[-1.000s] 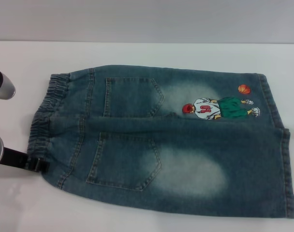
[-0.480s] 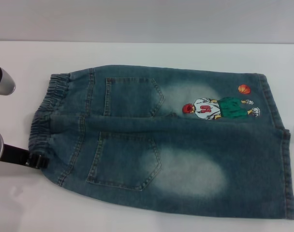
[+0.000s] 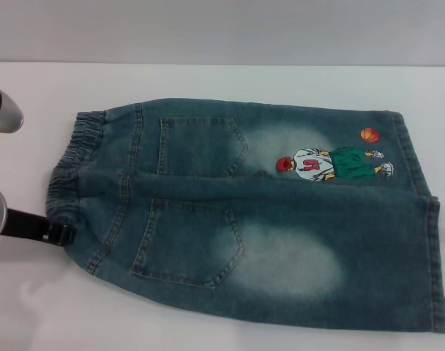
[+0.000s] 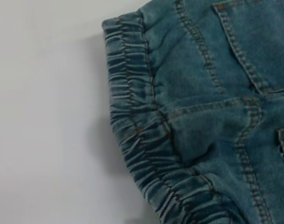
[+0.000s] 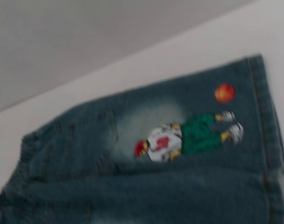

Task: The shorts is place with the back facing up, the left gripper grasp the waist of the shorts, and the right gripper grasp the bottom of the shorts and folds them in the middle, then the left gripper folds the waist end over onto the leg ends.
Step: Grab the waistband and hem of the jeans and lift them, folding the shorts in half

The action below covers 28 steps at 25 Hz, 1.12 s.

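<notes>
The blue denim shorts [image 3: 266, 219] lie flat on the white table [image 3: 208, 84], back up, both patch pockets showing. The elastic waistband [image 3: 65, 175] is at the left and the leg ends [image 3: 427, 241] at the right. A cartoon basketball-player print [image 3: 328, 164] sits on the far leg. My left gripper [image 3: 59, 234] is a black claw on a silver arm, touching the near corner of the waistband. The left wrist view looks down on the gathered waistband [image 4: 132, 116]. In the right wrist view I see the print [image 5: 188, 137] and the far leg. The right gripper is out of view.
A second silver section of the left arm [image 3: 3, 117] hangs over the table's left edge, beyond the waistband. Bare white table surrounds the shorts, and a grey wall [image 3: 222, 29] rises behind it. The near leg hem reaches almost to the frame's lower right corner.
My left gripper has moved slightly away from me and to the right along the waistband. The near waist corner has shifted and bunched up with it.
</notes>
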Tool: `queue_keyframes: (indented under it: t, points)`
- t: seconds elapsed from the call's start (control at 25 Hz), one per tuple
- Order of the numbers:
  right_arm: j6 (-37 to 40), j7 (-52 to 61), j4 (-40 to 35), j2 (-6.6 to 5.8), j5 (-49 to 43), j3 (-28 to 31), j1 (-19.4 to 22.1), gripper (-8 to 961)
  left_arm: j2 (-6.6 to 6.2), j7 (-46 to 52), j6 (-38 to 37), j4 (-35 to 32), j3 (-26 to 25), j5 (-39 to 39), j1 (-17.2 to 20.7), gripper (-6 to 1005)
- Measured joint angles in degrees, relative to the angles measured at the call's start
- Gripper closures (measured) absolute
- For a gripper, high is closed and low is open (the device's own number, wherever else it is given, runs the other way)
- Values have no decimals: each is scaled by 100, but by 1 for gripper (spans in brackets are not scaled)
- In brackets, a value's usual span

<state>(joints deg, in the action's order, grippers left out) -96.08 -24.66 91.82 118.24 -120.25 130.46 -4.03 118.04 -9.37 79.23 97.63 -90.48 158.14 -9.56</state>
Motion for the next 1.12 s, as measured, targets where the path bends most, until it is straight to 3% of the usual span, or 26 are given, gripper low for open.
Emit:
queue_keyframes:
  t: [0.28, 0.48, 0.76, 1.12]
  points:
    - [-147, 162, -13, 35, -229, -28, 209, 246, 0, 5, 5, 2, 64, -3, -56, 683]
    - [-187, 200, -132, 56, -261, -160, 334, 246, 0, 5, 5, -50, 78, -8, -114, 791]
    - [-129, 274, -311, 78, -254, -592, 513, 246, 0, 30, 13, -57, 87, -18, -185, 844]
    - [-67, 293, -491, 85, -218, -714, 539, 246, 0, 96, 119, 17, 95, -20, -239, 902]
